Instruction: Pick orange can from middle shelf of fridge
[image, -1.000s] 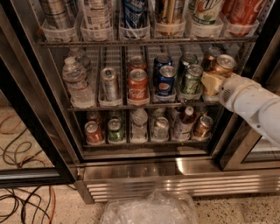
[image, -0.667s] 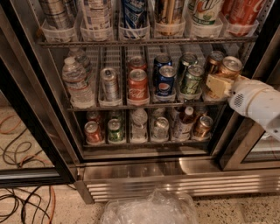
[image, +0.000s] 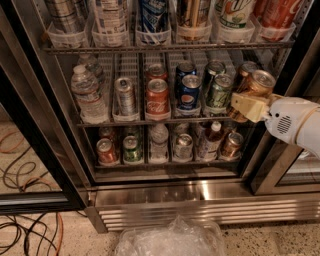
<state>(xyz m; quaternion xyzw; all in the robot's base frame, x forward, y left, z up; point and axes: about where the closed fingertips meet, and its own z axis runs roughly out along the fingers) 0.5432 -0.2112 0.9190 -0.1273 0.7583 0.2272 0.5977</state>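
gripper (image: 246, 100) is at the far right end of the middle shelf (image: 150, 121), three lanes right of the red Coca-Cola can (image: 157, 97), and clamped on the orange can (image: 258, 84). One cream finger (image: 248, 106) lies across the can's lower front; the other is hidden behind the can. The can sits tilted in the grip, with its silver top leaning up and right, away from the Coca-Cola can and a bit higher than that can's top. Can't tell if its base touches the rack. The white arm (image: 295, 119) comes in from the right, farther from the Coca-Cola can than the held can is. Between the Coca-Cola can and the held can stand a blue Pepsi can (image: 190, 92) and then a green can (image: 218, 92), both upright in their lanes. A second orange can (image: 247, 69) is just behind and up-left of the held one, deeper in the shelf. Left of the Coca-Cola can are a silver can (image: 125, 95) and then a water bottle (image: 87, 95). Above it is the rack of tall cans (image: 155, 20); below it is the bottom shelf (image: 165, 162) with small cans and bottles. Lower still is the fridge (image: 200, 192) base grille, with a crumpled plastic bag (image: 170, 240) on the floor in front. Cables (image: 20, 175) are on the floor, down-left of the Coca-Cola can.
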